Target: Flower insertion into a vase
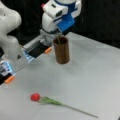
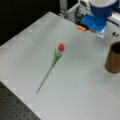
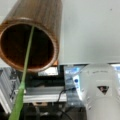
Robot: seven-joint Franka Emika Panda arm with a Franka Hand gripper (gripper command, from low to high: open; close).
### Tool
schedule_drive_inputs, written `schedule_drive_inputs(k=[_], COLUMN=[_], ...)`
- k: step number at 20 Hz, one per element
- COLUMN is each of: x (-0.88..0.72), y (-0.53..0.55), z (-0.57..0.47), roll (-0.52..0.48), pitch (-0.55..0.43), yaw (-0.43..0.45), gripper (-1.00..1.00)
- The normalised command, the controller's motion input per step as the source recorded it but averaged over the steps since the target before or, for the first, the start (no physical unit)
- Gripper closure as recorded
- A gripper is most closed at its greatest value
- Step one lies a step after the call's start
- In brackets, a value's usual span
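Vase (image 1: 61, 50) stands upright on the grey bench (image 1: 87, 75), toward the top of a front view, and at the right edge in a front view (image 2: 113, 58). I read the tool (image 1: 60, 31) as moving directly above its mouth. A thin green stem (image 1: 59, 40) runs down past the dark rim. In the wrist view that stem (image 3: 26, 62) crosses the near lip and drops into the vase's (image 3: 50, 22) hollow; its bloom is out of frame. So one flower is already in, and I judge its insertion step is done. The fingers themselves are hidden, so I cannot tell whether the tool is clamped on the stem or apart. A second flower, a red tulip (image 1: 35, 97), lies flat on the bench well apart from the vase, stem trailing toward a front view's right; it also shows here (image 2: 60, 47). Next move, as I judge it: drawing the tool away, leaving the flower in the vase without tipping the cylinder.
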Motion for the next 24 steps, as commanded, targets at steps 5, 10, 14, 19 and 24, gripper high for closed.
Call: schedule_drive_inputs(k=[5,10,14,19,24], x=[-0.08,0.32,0.53,0.60,0.55], y=[-0.56,-0.66,-0.70,-0.64,-0.53], z=[-0.03,0.00,0.03,0.01,-0.04], roll=[0.000,-0.019,-0.048,-0.105,-0.109], pitch=[-0.466,-0.150,0.011,0.117,0.147], yaw=[0.118,0.112,0.128,0.181,0.179], gripper=[-1.00,-1.00,-1.00,-1.00,-1.00])
